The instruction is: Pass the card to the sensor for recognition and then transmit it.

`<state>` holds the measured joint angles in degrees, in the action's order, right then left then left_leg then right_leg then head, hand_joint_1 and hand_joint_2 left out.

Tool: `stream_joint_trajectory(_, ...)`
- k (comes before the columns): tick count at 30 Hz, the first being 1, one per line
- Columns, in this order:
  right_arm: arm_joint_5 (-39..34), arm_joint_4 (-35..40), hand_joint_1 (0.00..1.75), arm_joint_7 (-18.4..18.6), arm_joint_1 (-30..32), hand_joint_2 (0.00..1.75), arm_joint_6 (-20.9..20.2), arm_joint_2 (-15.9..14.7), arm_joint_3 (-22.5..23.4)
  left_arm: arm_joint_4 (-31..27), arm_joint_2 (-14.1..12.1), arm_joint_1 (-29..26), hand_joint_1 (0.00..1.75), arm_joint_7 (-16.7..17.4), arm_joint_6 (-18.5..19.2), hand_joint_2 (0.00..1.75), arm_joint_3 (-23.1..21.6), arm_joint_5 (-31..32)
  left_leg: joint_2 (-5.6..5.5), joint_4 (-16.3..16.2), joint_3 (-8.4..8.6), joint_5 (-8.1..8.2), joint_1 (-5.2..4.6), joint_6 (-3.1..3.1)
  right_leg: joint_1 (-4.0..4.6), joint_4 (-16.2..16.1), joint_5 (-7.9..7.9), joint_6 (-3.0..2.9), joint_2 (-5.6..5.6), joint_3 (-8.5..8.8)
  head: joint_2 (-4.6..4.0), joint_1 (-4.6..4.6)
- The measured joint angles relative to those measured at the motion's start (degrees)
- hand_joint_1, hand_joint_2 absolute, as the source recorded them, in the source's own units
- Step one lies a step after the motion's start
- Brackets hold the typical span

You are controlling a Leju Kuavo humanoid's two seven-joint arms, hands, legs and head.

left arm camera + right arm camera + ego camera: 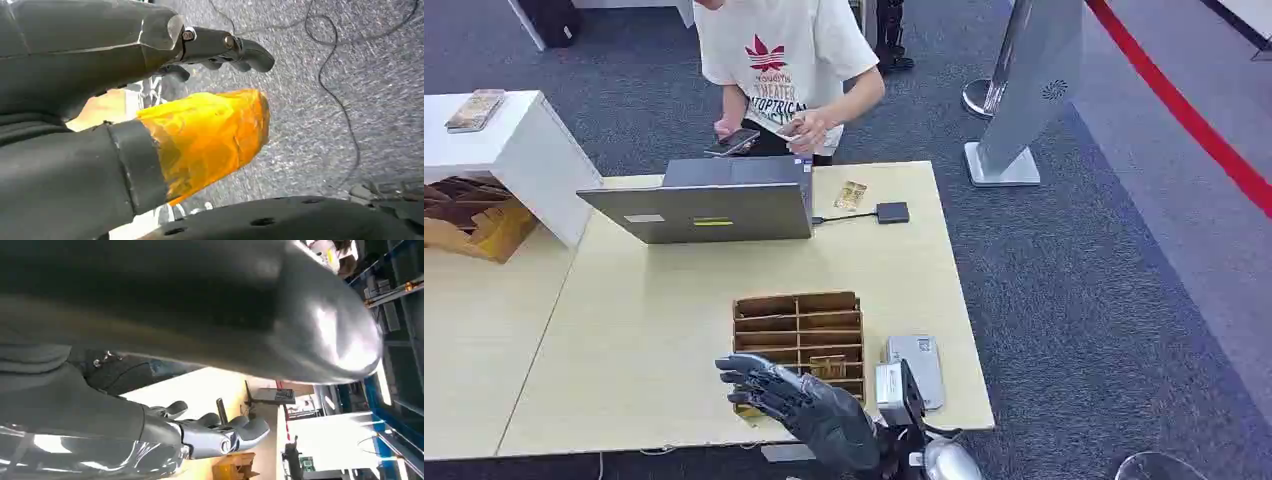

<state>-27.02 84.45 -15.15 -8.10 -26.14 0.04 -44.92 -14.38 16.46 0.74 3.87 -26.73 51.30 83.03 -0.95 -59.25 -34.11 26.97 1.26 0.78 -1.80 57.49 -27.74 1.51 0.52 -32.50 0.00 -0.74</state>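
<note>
Card point(850, 195), yellow, lies flat at the tabletop's point(654, 320) 12 o'clock edge, just beside the small black sensor point(892, 212) at its 3 o'clock; you can see the sensor's cable running to the open laptop point(714, 205). A 2nd card point(828, 366) sits in a near compartment of the wooden divider box point(796, 318) at the tabletop's 6 o'clock side. Your right robot hand point(809, 405) hovers over the near edge of that box, released, fingers spread and pointing toward 9 o'clock, nothing visibly in it. A grey device point(916, 365) lies at the box's 3 o'clock. Your left robot hand point(150, 50) hangs above the carpeted floor point(350, 100), released and holding nothing, its thumb wrapped in orange tape. A person point(784, 60) stands at 12 o'clock holding a phone point(734, 141).
</note>
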Motion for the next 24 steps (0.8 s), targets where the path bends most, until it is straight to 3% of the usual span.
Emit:
stream_joint_trajectory(12,0.6,-1.5,0.0,0.3,-0.7,0.0,1.0,0.0,0.0,0.2,-1.3,0.9,0.0,-2.3,0.4,0.0,0.0,-3.2,0.0,0.0,0.0,0.0,0.0,0.0,0.0,0.0,0.0,0.0,0.0,-0.01,0.0,0.0)
stream_joint_trajectory(13,0.6,-1.6,0.0,0.3,-0.7,1.75,1.1,0.0,0.0,0.2,-1.3,1.0,0.0,-2.5,0.5,0.0,0.0,-3.8,0.0,0.0,0.0,0.0,0.0,0.0,0.0,0.0,0.0,0.0,0.0,-0.01,0.0,0.0)
stream_joint_trajectory(24,1.0,-1.8,0.0,0.2,-0.7,1.75,2.0,0.0,0.0,0.2,-1.6,1.5,0.0,-3.7,0.8,0.0,1.4,-6.1,0.0,0.0,0.0,0.0,0.0,0.0,0.0,0.0,0.0,0.0,0.0,-0.01,0.0,0.0)
